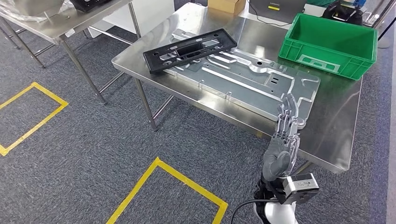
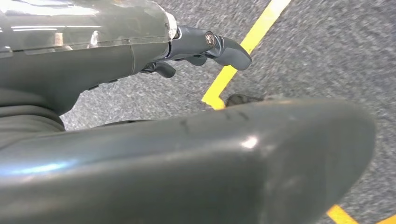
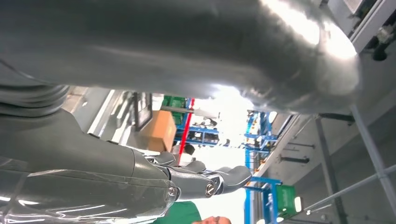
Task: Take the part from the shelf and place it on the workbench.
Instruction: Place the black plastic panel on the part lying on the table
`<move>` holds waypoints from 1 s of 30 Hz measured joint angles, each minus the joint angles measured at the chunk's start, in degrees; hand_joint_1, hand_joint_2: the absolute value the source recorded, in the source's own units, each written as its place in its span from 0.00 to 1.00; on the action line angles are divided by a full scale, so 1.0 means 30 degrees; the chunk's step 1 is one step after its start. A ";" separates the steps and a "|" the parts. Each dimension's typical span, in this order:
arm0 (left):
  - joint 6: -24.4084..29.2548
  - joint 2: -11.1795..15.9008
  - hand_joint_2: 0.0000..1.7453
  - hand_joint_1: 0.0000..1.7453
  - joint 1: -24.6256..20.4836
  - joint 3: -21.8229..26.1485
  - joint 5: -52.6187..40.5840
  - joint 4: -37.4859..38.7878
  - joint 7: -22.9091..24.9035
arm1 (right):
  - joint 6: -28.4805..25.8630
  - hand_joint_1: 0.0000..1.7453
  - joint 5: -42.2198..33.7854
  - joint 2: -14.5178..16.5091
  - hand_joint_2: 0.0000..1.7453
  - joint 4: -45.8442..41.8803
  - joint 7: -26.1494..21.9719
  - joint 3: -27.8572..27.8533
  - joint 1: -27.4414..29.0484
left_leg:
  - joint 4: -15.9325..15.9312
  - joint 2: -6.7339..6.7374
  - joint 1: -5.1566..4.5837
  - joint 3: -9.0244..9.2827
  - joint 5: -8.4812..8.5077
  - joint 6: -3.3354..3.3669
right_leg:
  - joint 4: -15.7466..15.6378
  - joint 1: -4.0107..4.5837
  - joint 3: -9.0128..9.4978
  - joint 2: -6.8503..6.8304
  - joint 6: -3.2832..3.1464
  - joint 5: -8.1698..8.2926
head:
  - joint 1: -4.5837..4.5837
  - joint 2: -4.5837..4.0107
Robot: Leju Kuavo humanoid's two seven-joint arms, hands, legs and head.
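A black rectangular frame-like part [image 1: 189, 49] lies flat on the steel workbench [image 1: 336, 126], partly on top of a large silver pressed-metal plate [image 1: 243, 79]. My right hand [image 1: 282, 135] is raised at the bench's near edge, just in front of the plate's corner. Its fingers are straight and apart, and it holds nothing. The right wrist view shows the same hand [image 3: 140, 177] with its fingers [image 3: 219, 179] extended and nothing between them. My left hand [image 2: 140, 56] hangs over the grey carpet, fingers [image 2: 219, 46] loosely out, nothing in it.
A green plastic crate [image 1: 327, 44] stands on the bench's far right. A cardboard box [image 1: 226, 5] sits at the bench's back edge. A second steel table [image 1: 60, 23] stands at the upper left. Yellow tape squares [image 1: 163, 186] mark the carpet.
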 joint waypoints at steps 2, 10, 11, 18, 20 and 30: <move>0.0016 0.0005 0.00 0.00 0.0002 -0.0031 -0.0080 0.0000 0.0020 | 0.0007 0.00 -0.0173 -0.0002 0.00 0.0292 -0.0055 -0.0100 0.0016 | 0.2112 -0.0008 0.0001 -0.0467 -0.0786 -0.0061 | 0.0060 0.0078 -0.0468 0.0083 -0.0031 0.0343 | 0.0000 0.0000; 0.0013 0.0175 0.00 0.00 -0.0041 -0.0197 -0.0273 0.0007 -0.0088 | -0.0209 0.00 -0.0499 -0.0005 0.00 0.0836 -0.0348 -0.0444 0.0081 | -0.3425 -0.0704 -0.0150 0.3805 0.0413 0.0617 | 0.0468 0.0201 -0.1552 0.0657 0.0490 0.1099 | 0.0011 0.0000; 0.0013 0.0177 0.00 0.00 -0.0040 -0.0210 -0.0273 0.0007 -0.0111 | -0.0211 0.00 -0.0508 -0.0005 0.00 0.0861 -0.0370 -0.0472 0.0106 | -0.3526 -0.0582 -0.0115 0.3802 0.0513 0.0725 | 0.0484 0.0188 -0.1580 0.0698 0.0596 0.1137 | 0.0005 0.0000; 0.0002 0.0179 0.00 0.00 0.0021 -0.0290 -0.0281 0.0007 -0.0344 | -0.0164 0.00 -0.0712 -0.0005 0.00 0.1175 -0.0243 -0.0672 0.0156 | -0.3703 0.0347 -0.0034 0.3283 0.1039 0.1121 | 0.5825 -0.0098 -0.3970 0.0125 0.1253 -0.1528 | 0.0144 0.0000; -0.0002 0.0171 0.00 0.00 0.0017 -0.0295 -0.0272 0.0007 -0.0346 | -0.0064 0.00 -0.0727 -0.0005 0.00 0.1290 -0.0053 -0.0759 0.0133 | -0.3567 0.0592 -0.0030 0.3198 0.1038 0.1055 | 0.4060 -0.0181 -0.2857 -0.0149 0.1311 -0.0448 | 0.0144 0.0000; 0.0011 0.0168 0.00 0.00 -0.0027 -0.0295 0.0084 0.0007 -0.0410 | 0.0769 0.00 -0.1114 0.0246 0.00 0.3075 0.0932 -0.1900 -0.0154 | -0.0515 0.0189 -0.0076 0.1853 -0.0828 0.0125 | 0.0404 -0.0079 -0.1316 -0.0259 0.0280 0.0836 | 0.0089 0.0000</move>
